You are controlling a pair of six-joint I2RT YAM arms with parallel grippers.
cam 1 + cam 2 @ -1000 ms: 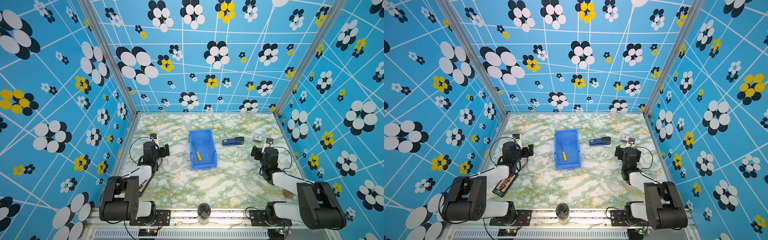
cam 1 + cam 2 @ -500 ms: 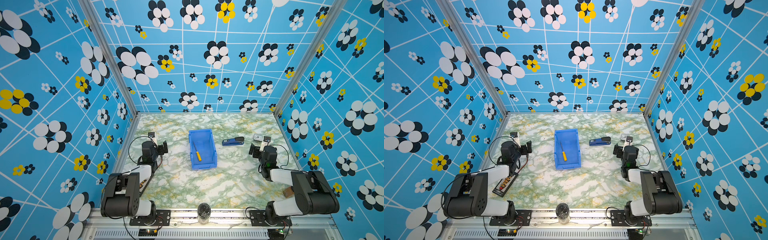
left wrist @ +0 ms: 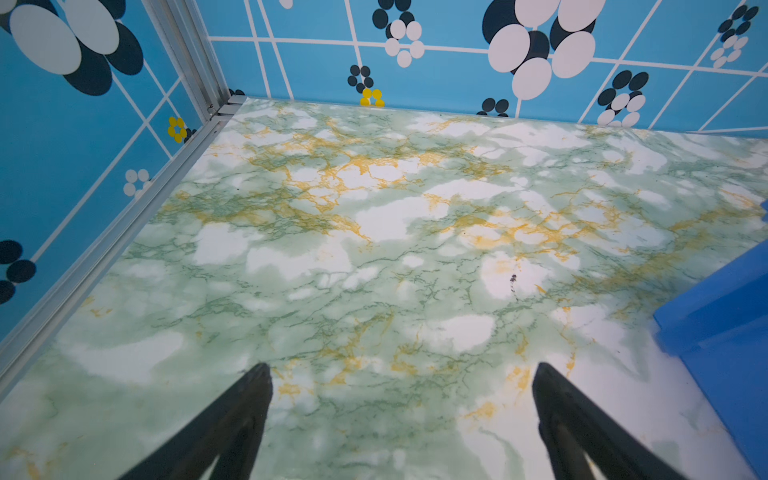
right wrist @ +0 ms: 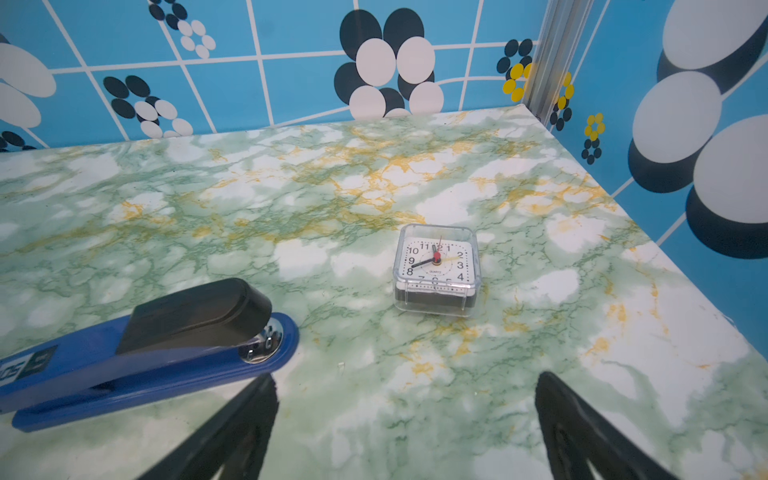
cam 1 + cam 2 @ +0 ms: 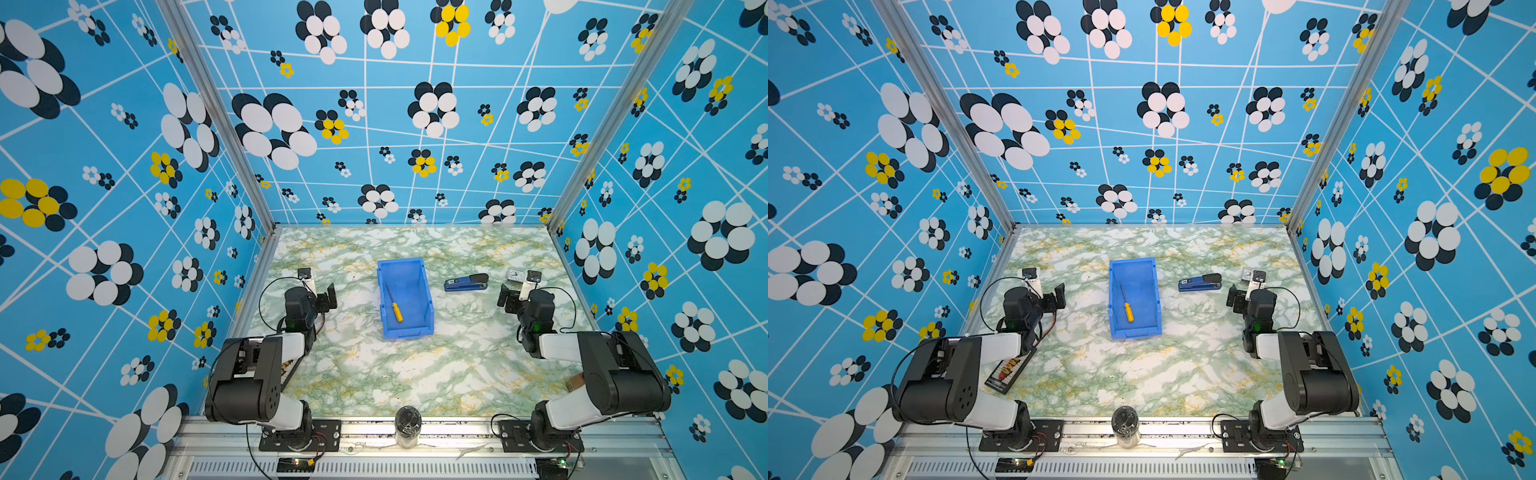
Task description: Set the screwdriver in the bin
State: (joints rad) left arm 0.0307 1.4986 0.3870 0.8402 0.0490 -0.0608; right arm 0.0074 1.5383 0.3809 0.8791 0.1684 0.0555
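Observation:
The blue bin (image 5: 405, 262) (image 5: 1133, 262) stands in the middle of the marble table. Inside it lies the screwdriver (image 5: 397, 311) (image 5: 1128, 311), yellow handle toward the front, thin shaft pointing back. My left gripper (image 5: 323, 297) (image 5: 1054, 298) hovers left of the bin, apart from it, open and empty. In the left wrist view its jaws (image 3: 401, 368) stand wide over bare table, with a corner of the bin (image 3: 723, 332) at the edge. My right gripper (image 5: 510, 297) (image 5: 1235, 300) (image 4: 407, 376) is open and empty, far right of the bin.
A blue-and-black stapler (image 5: 465, 282) (image 4: 145, 345) lies right of the bin. A small clear-cased clock (image 5: 515, 274) (image 4: 436, 270) sits just beyond the right gripper. A black flat device (image 5: 1007, 372) lies under the left arm. A dark canister (image 5: 407, 419) stands on the front rail.
Both arms have shifted a little at the elbow, the right one more. Both grippers stay open. The screwdriver and bin have not moved.

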